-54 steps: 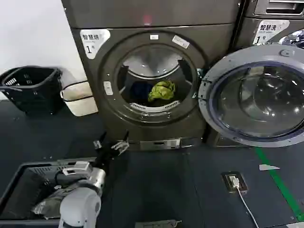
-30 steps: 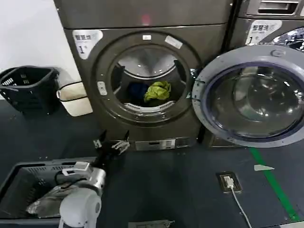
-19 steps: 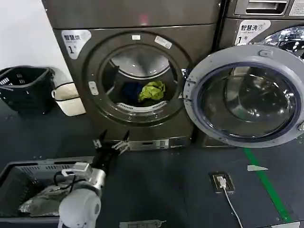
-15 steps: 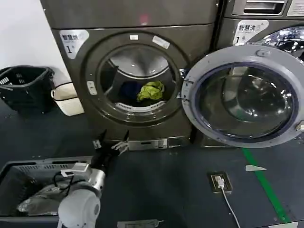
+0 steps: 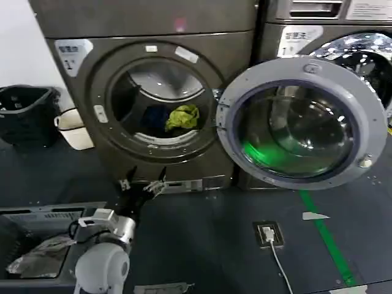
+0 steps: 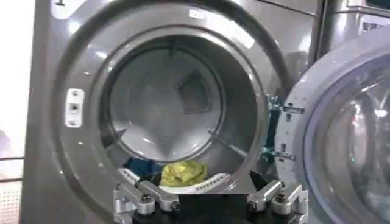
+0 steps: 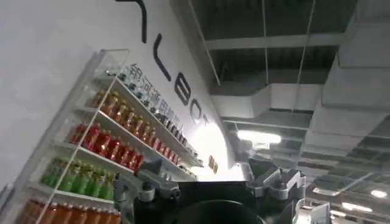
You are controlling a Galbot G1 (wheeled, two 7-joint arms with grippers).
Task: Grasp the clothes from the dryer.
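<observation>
The big dryer [image 5: 153, 92] stands in front of me, and its round glass door [image 5: 300, 122] hangs wide open on the side next to the other machine [image 5: 343, 37]. So the way in is clear, but I judge the real job is not started yet. The clothes [image 5: 182, 116] lie down low inside the dryer's drum: a yellow-green bundle, with a dark blue piece [image 5: 156, 115] just beside it, on the side away from the door. Nothing holds them.

My left gripper [image 5: 144, 185] is out in front of the dryer, below its round hole and well apart from the clothes. My arm reaches forward and points at the machine. The fingers are spread wide with nothing between them. I need to lift up, go in through the hole and close on the bundle.

My right gripper [image 7: 210, 185] is lifted away from the dryer and points up at a ceiling. Its fingers are spread too, and they hold nothing.
</observation>
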